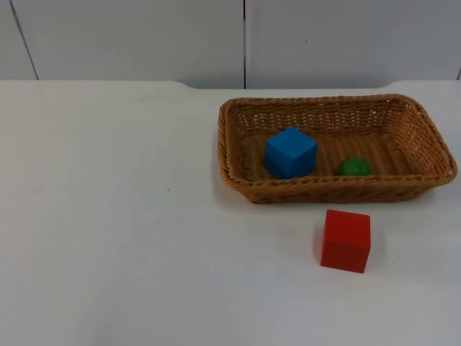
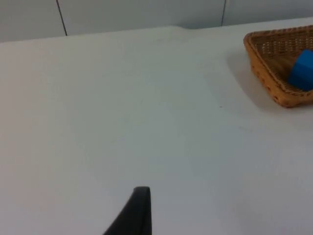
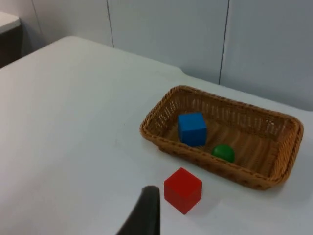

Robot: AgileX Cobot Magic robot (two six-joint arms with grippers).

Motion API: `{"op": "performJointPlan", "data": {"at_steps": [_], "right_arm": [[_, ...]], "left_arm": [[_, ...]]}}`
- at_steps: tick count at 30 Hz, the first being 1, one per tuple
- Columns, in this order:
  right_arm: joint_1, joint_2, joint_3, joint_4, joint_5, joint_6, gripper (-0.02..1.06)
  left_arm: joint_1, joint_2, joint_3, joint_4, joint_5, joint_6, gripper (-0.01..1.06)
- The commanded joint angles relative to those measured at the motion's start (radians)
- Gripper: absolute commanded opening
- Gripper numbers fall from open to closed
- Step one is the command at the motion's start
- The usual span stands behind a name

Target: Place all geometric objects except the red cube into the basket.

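On the left side, your left gripper point(image 2: 142, 211) hangs over the bare bench point(image 1: 108, 216), well apart from everything; whether its jaws are open or closed I cannot tell. This arm seems to wait.

Going right in the top view, the basket point(image 1: 229, 144) stands at right of centre. Inside it the blue cube point(image 1: 290, 152) sits at the left and the green piece point(image 1: 354, 167) lies against the front wall. The red cube point(image 1: 346, 240) stands on the bench in front of the basket, near it but not touching. So the task looks finished to me.

The danger is now the right gripper point(image 3: 146, 211). It hangs near the red cube, and of its jaws also I cannot tell the state. If you lower this arm or swing it toward the basket, it may push the red cube against the wicker, or shift the basket itself.

The top view gives you the free strip between red cube and basket. The right wrist view adds how close the black tip is to that cube. The left wrist view gives one basket corner with a part of the blue cube.
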Motion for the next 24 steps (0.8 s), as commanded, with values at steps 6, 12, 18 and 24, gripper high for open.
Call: {"op": "performJointPlan", "data": {"at_steps": [6, 12, 18, 24], "right_arm": [[0.009, -0.075, 0.035, -0.076, 0.110, 0.049, 0.85], [0.007, -0.075, 0.112, -0.074, 0.106, 0.075, 0.85], [0.007, -0.075, 0.127, -0.076, 0.129, 0.075, 0.85], [0.007, -0.075, 0.129, -0.076, 0.131, 0.075, 0.85]], "left_arm": [[0.003, -0.005, 0.026, 0.015, 0.012, -0.013, 1.05], [0.003, -0.005, 0.026, 0.013, 0.012, -0.013, 1.05], [0.003, -0.005, 0.026, 0.011, 0.012, -0.013, 1.05], [0.003, -0.005, 0.026, 0.010, 0.012, -0.007, 1.05]]}}
